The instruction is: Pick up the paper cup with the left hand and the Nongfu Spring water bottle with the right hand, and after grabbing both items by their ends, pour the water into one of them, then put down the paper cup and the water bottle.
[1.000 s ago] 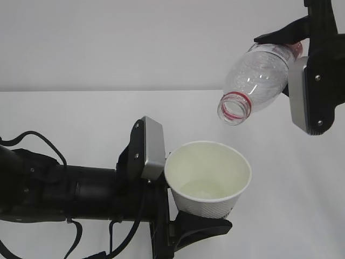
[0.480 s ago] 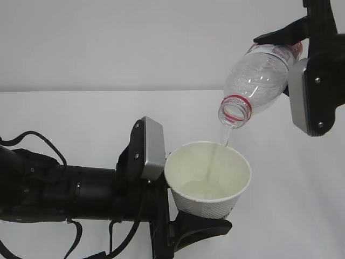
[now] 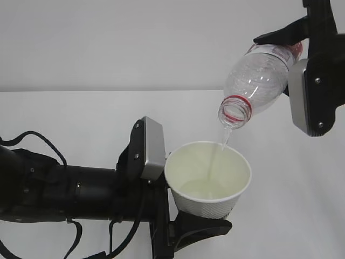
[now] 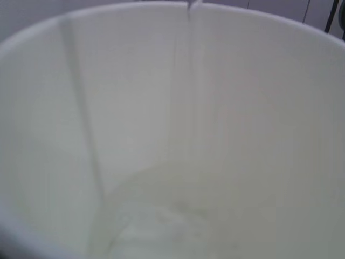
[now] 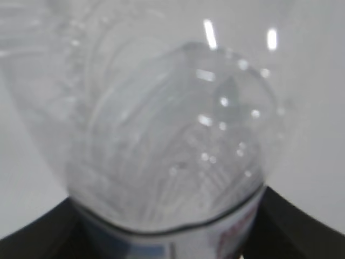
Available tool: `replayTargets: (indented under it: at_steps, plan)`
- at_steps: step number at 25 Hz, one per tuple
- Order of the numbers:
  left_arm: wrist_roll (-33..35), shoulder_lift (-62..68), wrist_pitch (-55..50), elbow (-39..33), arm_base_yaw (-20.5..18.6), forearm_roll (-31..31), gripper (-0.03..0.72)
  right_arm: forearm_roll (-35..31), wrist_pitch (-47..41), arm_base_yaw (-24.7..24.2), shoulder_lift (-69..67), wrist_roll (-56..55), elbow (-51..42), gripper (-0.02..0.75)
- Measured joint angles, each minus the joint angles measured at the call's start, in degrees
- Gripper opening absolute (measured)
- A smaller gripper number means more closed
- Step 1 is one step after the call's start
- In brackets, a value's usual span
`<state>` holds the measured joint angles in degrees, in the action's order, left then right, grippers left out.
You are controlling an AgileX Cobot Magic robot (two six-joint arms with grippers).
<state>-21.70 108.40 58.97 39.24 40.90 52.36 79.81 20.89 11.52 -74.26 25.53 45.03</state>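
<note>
Pouring water from red-ringed bottle into paper cup; no legible writing

The exterior view looks down at a slant across a white table toward a pale back wall, from close range; both arms fill its lower left and upper right corners.

The left wrist view sits directly at the rim of the paper cup, facing into its interior, so near that the cup walls fill the picture and focus is soft.

The right wrist view faces along the Nongfu Spring water bottle from its labelled end toward the shoulder, at very close range, blurred.

The exterior view shares the cup with the left wrist view and the bottle with the right wrist view. The two wrist views share no visible object.
</note>
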Motion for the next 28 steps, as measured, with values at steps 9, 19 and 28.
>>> replayTargets:
  at_steps: [9,19,28]
  plan:
    - [0.0,0.0,0.0,0.0,0.0,0.0,0.58,0.0,0.0,0.0,0.0,0.0,0.0,0.483]
    - [0.0,0.0,0.0,0.0,0.0,0.1,0.58,-0.1,0.0,0.0,0.0,0.1,0.0,0.483]
    - [0.0,0.0,0.0,0.0,0.0,0.1,0.58,-0.1,0.0,0.0,0.0,0.3,0.0,0.482]
